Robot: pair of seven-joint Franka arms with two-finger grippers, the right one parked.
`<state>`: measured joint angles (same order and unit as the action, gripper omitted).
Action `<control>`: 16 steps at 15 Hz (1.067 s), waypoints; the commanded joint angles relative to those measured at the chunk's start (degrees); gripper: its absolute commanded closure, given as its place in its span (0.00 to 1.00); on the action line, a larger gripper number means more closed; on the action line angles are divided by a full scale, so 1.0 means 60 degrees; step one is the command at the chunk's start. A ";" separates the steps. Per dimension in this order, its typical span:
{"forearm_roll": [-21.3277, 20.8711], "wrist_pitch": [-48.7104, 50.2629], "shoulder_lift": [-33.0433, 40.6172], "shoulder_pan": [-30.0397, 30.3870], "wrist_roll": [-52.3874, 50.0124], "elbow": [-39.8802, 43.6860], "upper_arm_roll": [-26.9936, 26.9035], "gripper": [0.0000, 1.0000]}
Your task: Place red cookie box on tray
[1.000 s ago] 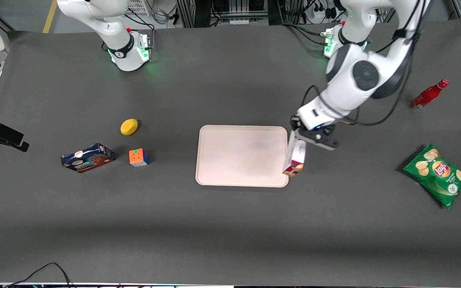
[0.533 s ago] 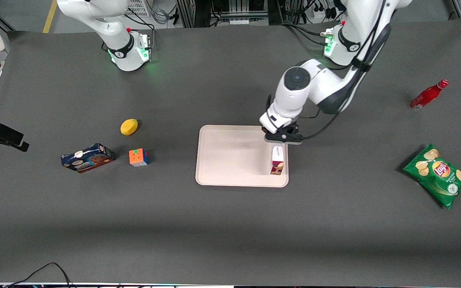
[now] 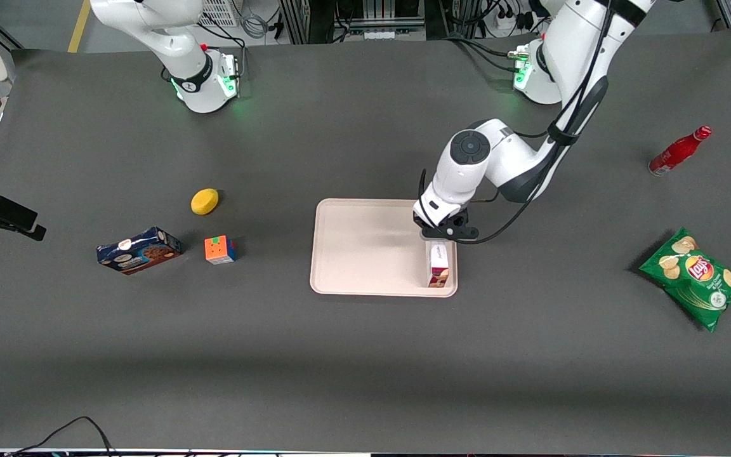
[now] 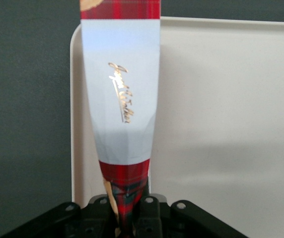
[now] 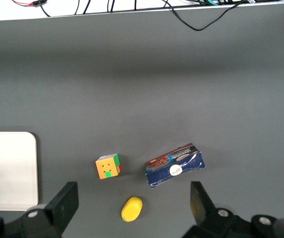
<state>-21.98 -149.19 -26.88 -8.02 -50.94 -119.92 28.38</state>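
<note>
Left wrist view: gripper (image 4: 127,218) fingers clamped on red cookie box (image 4: 121,99), probably touching tray (image 4: 221,124); lower gently before releasing.

Bright, even overhead light, soft shadows on the tray (image 3: 365,254); the red cookie box (image 4: 120,94) label is printed white.

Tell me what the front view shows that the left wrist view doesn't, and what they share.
Only the front view shows the working arm over the table, plus the blue cookie box, colour cube, yellow lemon, red bottle and green chip bag. Only the left wrist view shows the gold script on the box's white panel. Both show the left gripper shut on the long tartan red cookie box, over the pale pink-beige rectangular tray near its edge.
</note>
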 commanded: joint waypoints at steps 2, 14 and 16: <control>-0.0263 0.0066 -0.0164 -0.0041 -0.0255 0.0196 0.0001 1.00; 0.0000 0.1746 0.0553 0.0457 0.2535 0.1717 -0.0452 0.00; 0.1209 0.2232 0.0918 0.0778 0.3782 0.2070 -0.0541 0.00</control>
<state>-21.54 -141.00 -24.95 -4.88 -38.06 -110.23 26.20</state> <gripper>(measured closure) 0.000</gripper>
